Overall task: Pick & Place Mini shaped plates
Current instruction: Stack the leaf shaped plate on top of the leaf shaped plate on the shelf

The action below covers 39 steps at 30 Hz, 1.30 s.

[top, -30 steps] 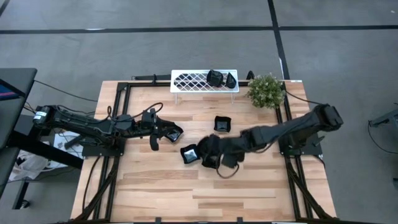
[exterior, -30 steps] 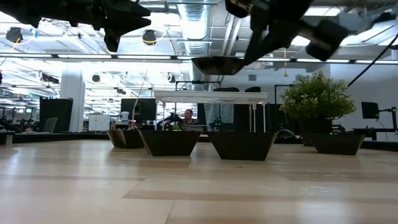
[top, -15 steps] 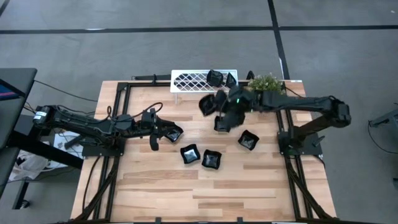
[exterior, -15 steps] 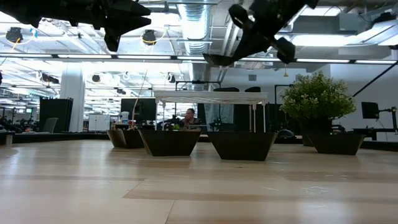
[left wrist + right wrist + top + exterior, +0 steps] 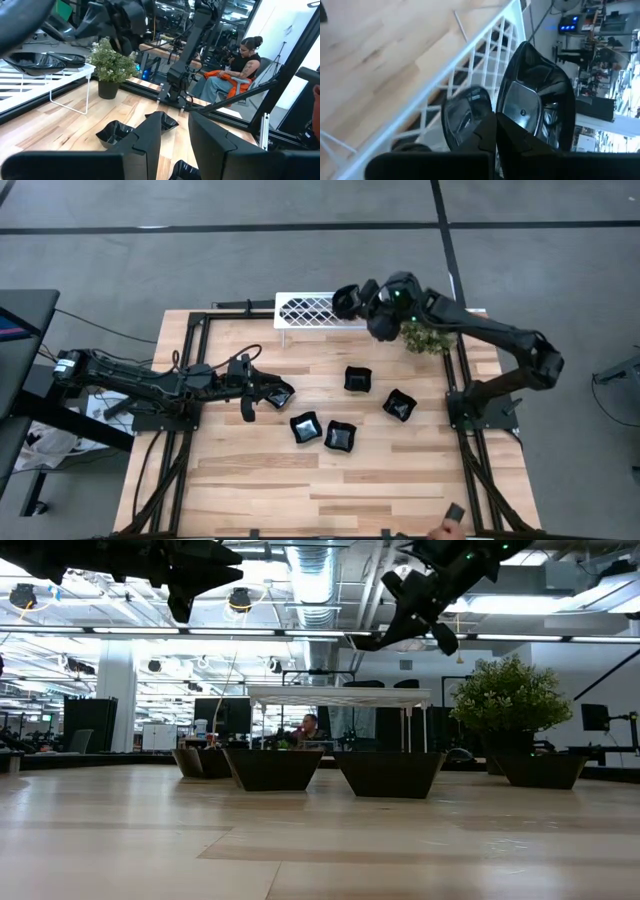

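Glossy black plates point(image 5: 341, 437), pale wood table point(image 5: 330, 490), white wire rack point(image 5: 305, 310)

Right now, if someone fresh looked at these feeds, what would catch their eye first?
The right gripper is up over the white lattice rack at the table's far edge, shut on a glossy black plate. Four more black plates lie mid-table, while the left gripper waits over another at the left.

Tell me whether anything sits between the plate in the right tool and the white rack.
Yes, other dishes do. The right tool, shut on a black plate, hovers over the white rack; dishes already on the rack lie below it.
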Tool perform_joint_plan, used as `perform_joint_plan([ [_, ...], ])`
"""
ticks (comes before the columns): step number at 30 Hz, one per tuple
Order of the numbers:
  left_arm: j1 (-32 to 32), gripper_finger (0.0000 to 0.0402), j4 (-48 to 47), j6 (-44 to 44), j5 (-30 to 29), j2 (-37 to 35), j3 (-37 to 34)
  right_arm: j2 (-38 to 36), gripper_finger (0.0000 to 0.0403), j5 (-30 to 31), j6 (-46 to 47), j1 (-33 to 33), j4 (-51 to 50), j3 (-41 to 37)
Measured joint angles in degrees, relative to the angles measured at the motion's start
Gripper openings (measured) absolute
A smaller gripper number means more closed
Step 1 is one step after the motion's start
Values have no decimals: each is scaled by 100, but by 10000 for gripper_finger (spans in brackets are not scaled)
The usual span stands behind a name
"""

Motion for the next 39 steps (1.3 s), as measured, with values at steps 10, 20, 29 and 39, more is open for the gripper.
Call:
perform_joint_plan([
  [10, 2, 102, 33, -1, 0, 0, 0, 878, 0, -123, -673, -418, -778, 738],
  [20, 2, 102, 76, 1, 0, 0, 0, 1403, 0, -90, -902, -589, -1466, 1313],
  [29, 2, 102, 96, -1, 0, 0, 0, 1368, 0, -75, -809, -572, -1472, 1324],
  [39, 2, 102, 127, 1, 0, 0, 0, 1368, 0, -76, -671, -499, -1390, 1324],
])
